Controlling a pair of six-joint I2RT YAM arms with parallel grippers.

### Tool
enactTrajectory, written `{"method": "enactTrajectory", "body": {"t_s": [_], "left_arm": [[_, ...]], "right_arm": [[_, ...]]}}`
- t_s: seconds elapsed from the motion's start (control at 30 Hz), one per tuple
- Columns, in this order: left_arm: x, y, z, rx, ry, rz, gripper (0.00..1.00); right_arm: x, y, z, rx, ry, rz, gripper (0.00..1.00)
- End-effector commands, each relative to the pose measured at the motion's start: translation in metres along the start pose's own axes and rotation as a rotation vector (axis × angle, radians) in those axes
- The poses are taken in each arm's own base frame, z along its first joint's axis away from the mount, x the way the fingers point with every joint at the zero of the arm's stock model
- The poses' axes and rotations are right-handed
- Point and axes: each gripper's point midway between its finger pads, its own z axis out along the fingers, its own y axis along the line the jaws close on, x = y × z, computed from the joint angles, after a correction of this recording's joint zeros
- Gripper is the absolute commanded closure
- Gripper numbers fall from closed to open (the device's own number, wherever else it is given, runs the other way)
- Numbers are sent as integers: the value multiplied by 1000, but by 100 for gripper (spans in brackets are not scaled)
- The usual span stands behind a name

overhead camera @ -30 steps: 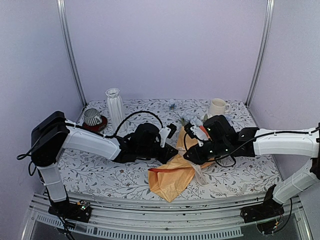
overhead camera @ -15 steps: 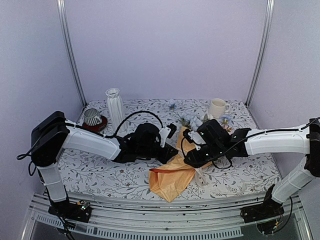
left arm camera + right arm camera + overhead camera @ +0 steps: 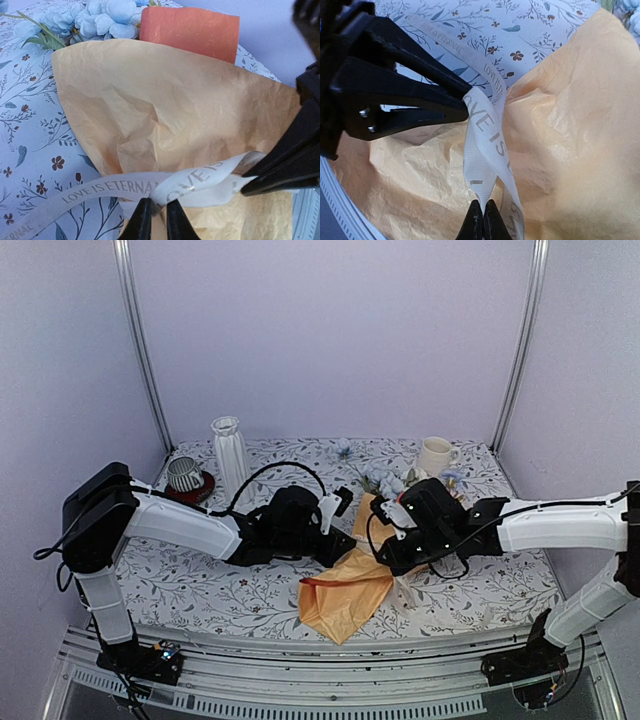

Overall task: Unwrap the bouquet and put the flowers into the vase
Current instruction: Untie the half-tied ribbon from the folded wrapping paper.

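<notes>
Two pinches on the ribbon (image 3: 487, 135) (right gripper (image 3: 483, 221) newly closed).

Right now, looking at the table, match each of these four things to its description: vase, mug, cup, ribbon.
Things:
1. vase
2. mug
3. cup
4. ribbon

Descriptions:
A. printed with words
B. cream, with a handle
C. white and ribbed
D. striped, on a red saucer

Pairs: 1-C, 2-B, 3-D, 4-A
</notes>
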Motion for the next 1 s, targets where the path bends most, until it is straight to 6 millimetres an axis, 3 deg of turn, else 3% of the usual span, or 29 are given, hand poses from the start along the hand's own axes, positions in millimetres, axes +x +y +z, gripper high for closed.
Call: {"method": "enactTrajectory", "body": {"t_s": [0.0, 0.17, 0.47, 0.63, 0.8, 0.87, 0.9, 0.97], "left_arm": [[-7, 8, -5, -30, -24, -12, 87], [-3, 11, -3, -41, -14, -24, 87], [-1, 13, -3, -49, -7, -29, 87], [0, 16, -3, -64, -3, -33, 87], [1, 19, -4, -84, 2, -42, 87], [2, 20, -3, -88, 4, -43, 87], [2, 21, -3, -89, 5, -43, 87], [2, 19, -2, -84, 5, -42, 87]], "right_arm": [[-25, -1, -37, 20, -155, 14, 97], [-33, -19, -72, 93, -283, 64, 96], [-22, -74, -147, 301, -537, 247, 96], [6, -120, -195, 465, -701, 494, 96], [55, -163, -226, 610, -817, 757, 97], [61, -165, -228, 584, -852, 834, 87], [59, -163, -226, 562, -854, 830, 69], [48, -153, -220, 509, -837, 767, 50]]}}
